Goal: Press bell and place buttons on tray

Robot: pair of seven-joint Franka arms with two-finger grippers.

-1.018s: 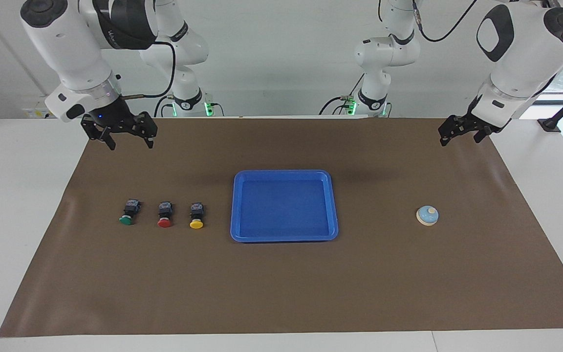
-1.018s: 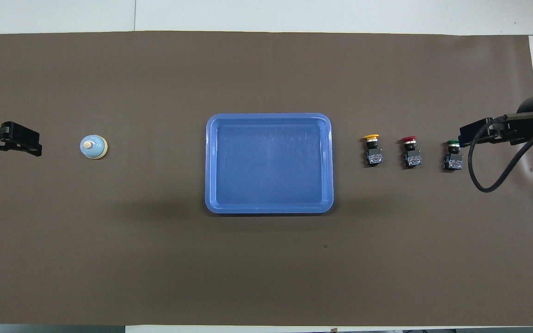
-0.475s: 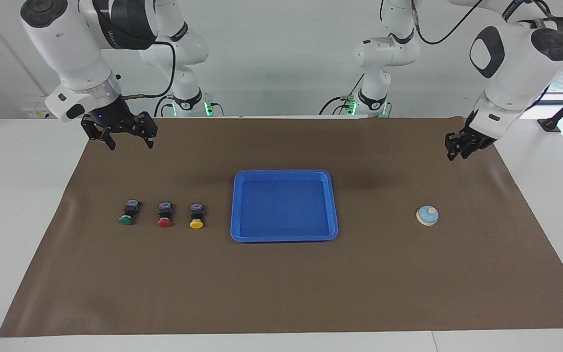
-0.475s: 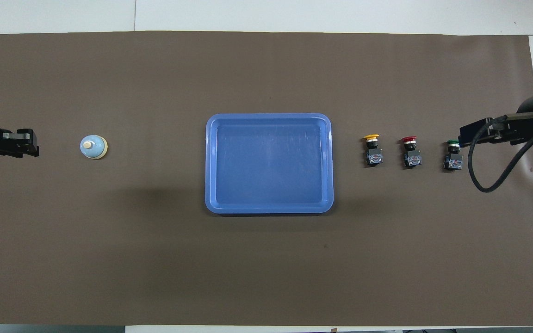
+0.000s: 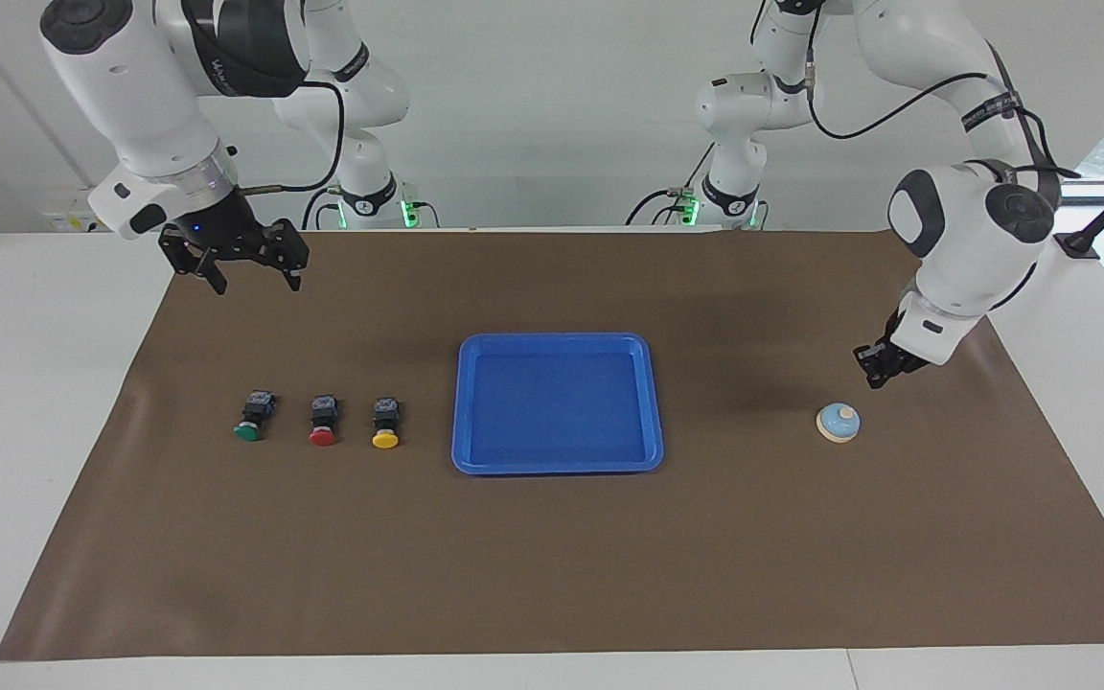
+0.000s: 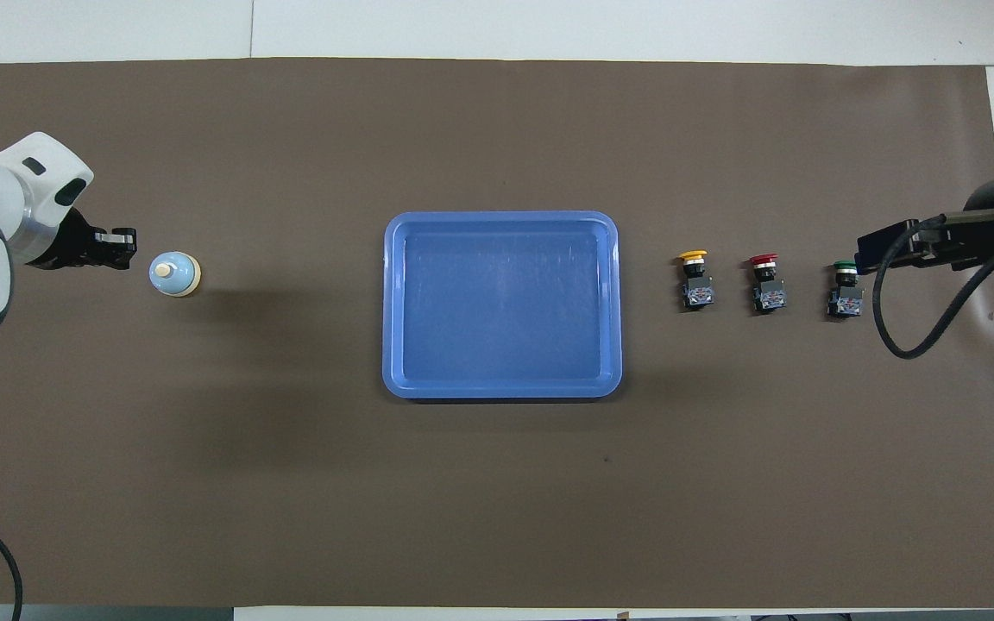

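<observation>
Buttons (image 5: pixel 322 420) 3, bell (image 5: pixel 839 423) 1, tray (image 5: pixel 557 465) 1, grippers 2

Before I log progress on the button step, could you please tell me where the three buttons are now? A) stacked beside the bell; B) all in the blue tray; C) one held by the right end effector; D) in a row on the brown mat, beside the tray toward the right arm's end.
D: the green, red and yellow buttons sit in a row on the mat, and the tray holds nothing.
</observation>
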